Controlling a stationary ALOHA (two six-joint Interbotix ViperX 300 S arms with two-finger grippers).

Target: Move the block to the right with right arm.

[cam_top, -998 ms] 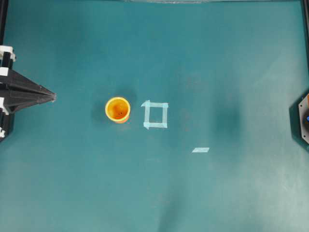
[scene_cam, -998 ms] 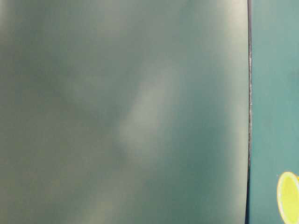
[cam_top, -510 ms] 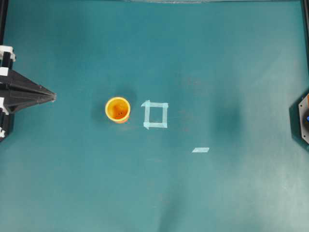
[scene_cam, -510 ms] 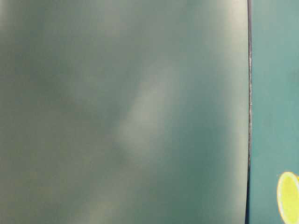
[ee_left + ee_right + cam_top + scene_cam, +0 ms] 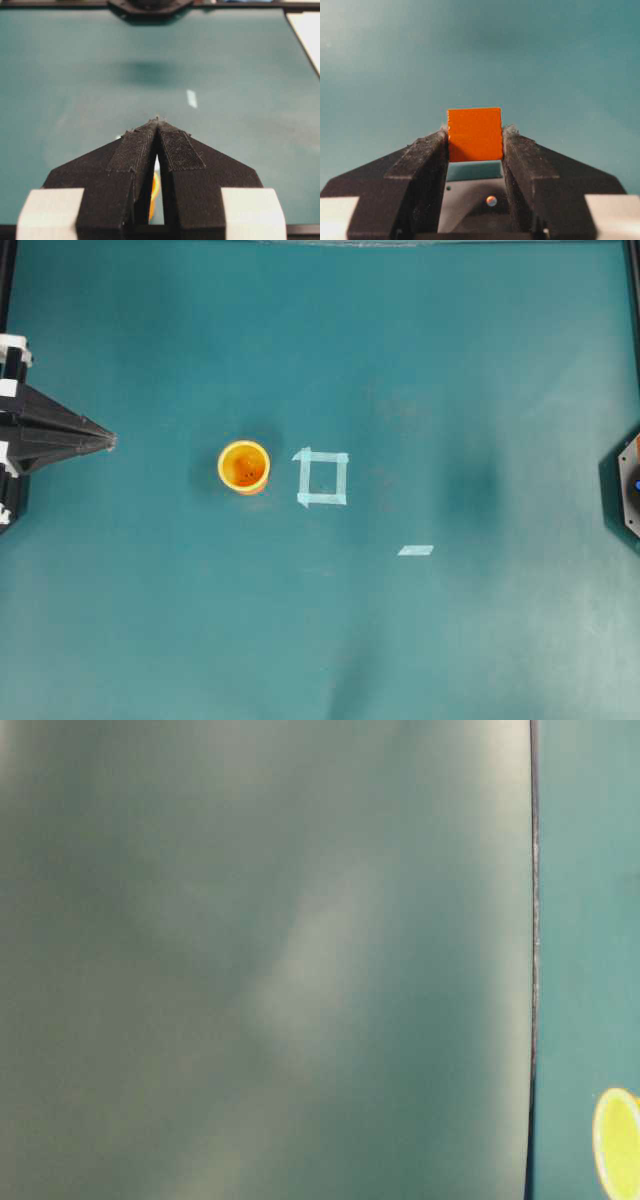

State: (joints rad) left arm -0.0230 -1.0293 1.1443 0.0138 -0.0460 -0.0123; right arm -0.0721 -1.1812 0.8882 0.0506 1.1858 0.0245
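The block [image 5: 474, 134], a small orange cube, is pinched between the two black fingertips of my right gripper [image 5: 475, 133], which is shut on it above the teal table. In the overhead view part of the right arm [image 5: 628, 490] shows at the table's far right edge. My left gripper [image 5: 110, 442] rests at the far left edge with its pointed jaws closed together and nothing in them. The left wrist view shows the same: my left gripper [image 5: 158, 121] is shut, tips touching.
An orange-yellow cup [image 5: 244, 467] stands upright left of centre, beside a pale tape square [image 5: 322, 478]. A short tape strip [image 5: 415, 550] lies further right and nearer the front. The cup [image 5: 617, 1140] also shows in the table-level view.
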